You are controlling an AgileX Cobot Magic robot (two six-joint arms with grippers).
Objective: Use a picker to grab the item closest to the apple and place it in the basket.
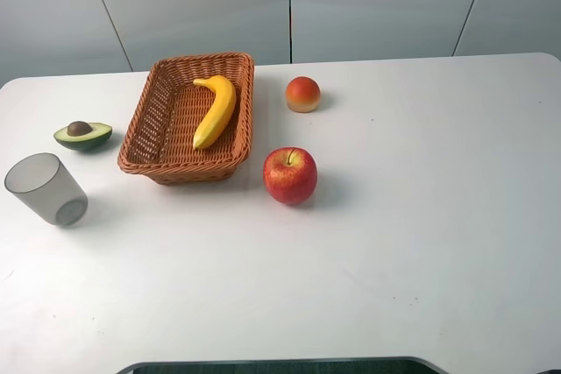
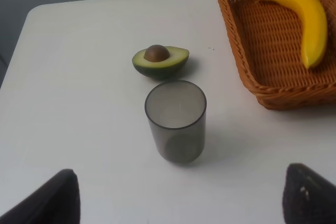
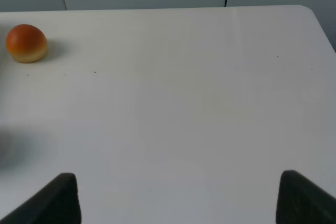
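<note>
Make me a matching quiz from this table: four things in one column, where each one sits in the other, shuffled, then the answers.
Things:
1. banana
2. avocado half
3. cup
4. apple

Places:
A. near the table's left edge, in front of the avocado half
B. inside the basket
C. just right of the basket's front corner
D. left of the basket, pit up

Pairs: 1-B, 2-D, 3-A, 4-C

Neither arm shows in the high view. In each wrist view only two dark fingertips appear at the frame's lower corners. The left hand [image 2: 181, 195] has its fingers spread wide apart, holding nothing. The right hand [image 3: 178, 198] is likewise spread wide and holds nothing.
</note>
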